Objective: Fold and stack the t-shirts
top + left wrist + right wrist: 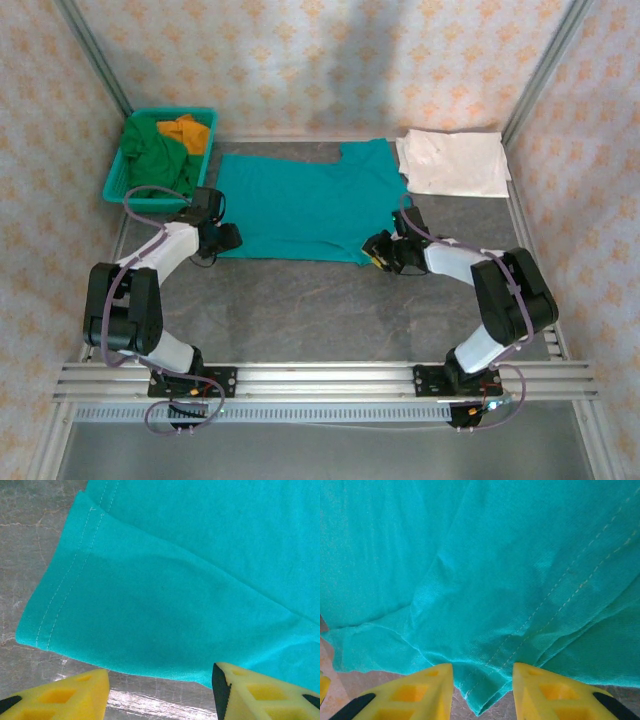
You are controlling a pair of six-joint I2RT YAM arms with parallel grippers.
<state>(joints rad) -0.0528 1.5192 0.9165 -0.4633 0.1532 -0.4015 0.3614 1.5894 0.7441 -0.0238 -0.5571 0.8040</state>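
A teal t-shirt (300, 205) lies spread flat in the middle of the table, print side hidden. My left gripper (222, 238) is at its near left corner, by the bottom hem; it is open, yellow fingers (75, 692) just short of the hem, over bare table. My right gripper (380, 252) is at the near right corner, open, its fingers (425, 690) on either side of the hem corner (490, 690), not closed on it. A plain white t-shirt (455, 162) lies folded at the back right. Dark green (152, 150) and orange (186, 130) shirts are bunched in the basket.
A teal plastic basket (115, 180) stands at the back left, close to my left arm. Grey table (320, 310) stretches between the shirt and the arm bases. Patterned walls and metal frame posts enclose the workspace on three sides.
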